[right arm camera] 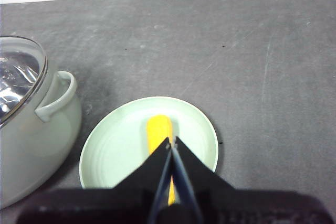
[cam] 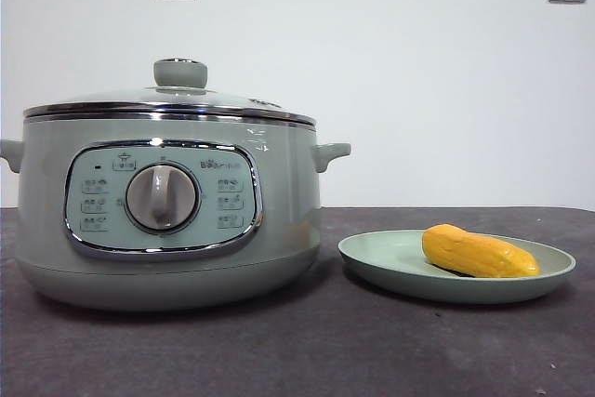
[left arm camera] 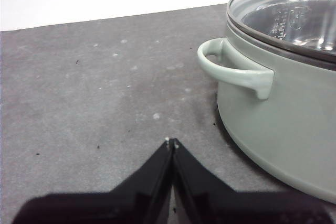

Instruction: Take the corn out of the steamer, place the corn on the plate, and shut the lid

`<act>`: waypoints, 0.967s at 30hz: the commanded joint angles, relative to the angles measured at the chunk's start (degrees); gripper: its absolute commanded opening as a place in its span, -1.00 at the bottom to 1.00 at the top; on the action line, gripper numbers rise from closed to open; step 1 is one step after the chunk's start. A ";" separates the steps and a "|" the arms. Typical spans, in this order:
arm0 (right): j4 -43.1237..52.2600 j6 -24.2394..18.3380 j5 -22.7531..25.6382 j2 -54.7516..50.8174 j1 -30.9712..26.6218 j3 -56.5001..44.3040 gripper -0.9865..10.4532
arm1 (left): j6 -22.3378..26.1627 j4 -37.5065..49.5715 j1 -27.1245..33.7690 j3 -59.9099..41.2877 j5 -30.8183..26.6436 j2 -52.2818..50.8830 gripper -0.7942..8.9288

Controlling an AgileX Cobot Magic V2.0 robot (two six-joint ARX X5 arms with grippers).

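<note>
Right gripper (right arm camera: 171, 142) jaws pressed together, holding nothing, held high and short of the corn (right arm camera: 159, 131), which lies on the plate (right arm camera: 115, 145) ahead of and below its tips. Steamer (right arm camera: 31, 129) just beside the plate, lid (cam: 167, 99) seated on it. Left gripper (left arm camera: 171, 142) jaws also closed, empty, over bare table (left arm camera: 94, 93), steamer handle (left arm camera: 231, 69) near its tips.

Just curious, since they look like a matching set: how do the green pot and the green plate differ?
The steamer is tall, deep and much wider, while the plate is shallow and low. The steamer is covered by its lid; the plate lies open with the corn on it. The steamer has side handles and a dial panel; the plate is plain. Both are round, pale green and stand on the dark table.
</note>
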 commanded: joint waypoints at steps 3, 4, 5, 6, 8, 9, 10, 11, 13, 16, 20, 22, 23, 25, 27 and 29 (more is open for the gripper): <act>0.35 0.57 0.17 -0.09 0.02 -0.46 -0.83 | -0.37 -0.31 0.17 -0.70 0.31 -0.15 -0.84; 0.33 0.57 0.17 -0.09 0.02 -0.46 -0.83 | -0.37 -0.31 0.17 -0.70 0.31 -0.15 -0.84; 0.35 0.57 0.17 -0.09 0.02 -0.46 -0.83 | -0.37 -0.31 0.17 -0.70 0.31 -0.15 -0.84; 0.35 0.57 0.17 -0.09 0.02 -0.46 -0.83 | -0.37 -0.31 0.17 -0.70 0.31 -0.15 -0.84; 0.35 0.57 0.17 -0.09 0.02 -0.46 -0.83 | -0.37 -0.31 0.17 -0.70 0.31 -0.15 -0.84; 0.35 0.57 0.17 -0.09 0.02 -0.46 -0.83 | -0.37 -0.31 0.17 -0.70 0.31 -0.15 -0.84; 0.35 0.57 0.17 -0.09 0.02 -0.46 -0.83 | -0.37 -0.31 0.17 -0.70 0.31 -0.15 -0.84; 0.35 0.57 0.17 -0.09 0.02 -0.46 -0.83 | -0.37 -0.31 0.17 -0.70 0.31 -0.15 -0.84; 0.35 0.57 0.20 -0.09 0.02 -0.46 -0.83 | -0.37 -0.31 0.17 -0.70 0.31 -0.15 -0.84; 0.37 0.55 0.26 -0.24 0.04 -0.46 -0.83 | -0.37 -0.31 0.17 -0.70 0.31 -0.15 -0.84; 0.31 -1.33 1.81 -2.54 -0.72 -0.50 -0.83 | -0.37 -0.31 0.17 -0.70 0.31 -0.15 -0.84; 0.66 -3.87 1.73 -3.89 -2.43 -0.96 -0.83 | -0.37 -0.28 0.17 -0.70 0.31 -0.15 -0.84; 1.42 -5.53 1.57 -4.94 -3.82 -1.60 -0.83 | -0.37 -0.28 0.17 -0.70 0.31 -0.15 -0.84; 4.28 -7.63 0.98 -7.21 -6.75 -3.69 -0.83 | -0.37 -0.31 0.17 -0.70 0.31 -0.15 -0.84; 8.17 -8.52 -1.49 -10.49 -10.27 -6.84 -0.83 | -0.37 -0.31 0.17 -0.70 0.26 -0.15 -0.84; 11.72 -9.40 -5.01 -13.70 -13.70 -10.25 -0.83 | -0.37 -0.28 0.17 -0.70 0.28 -0.15 -0.84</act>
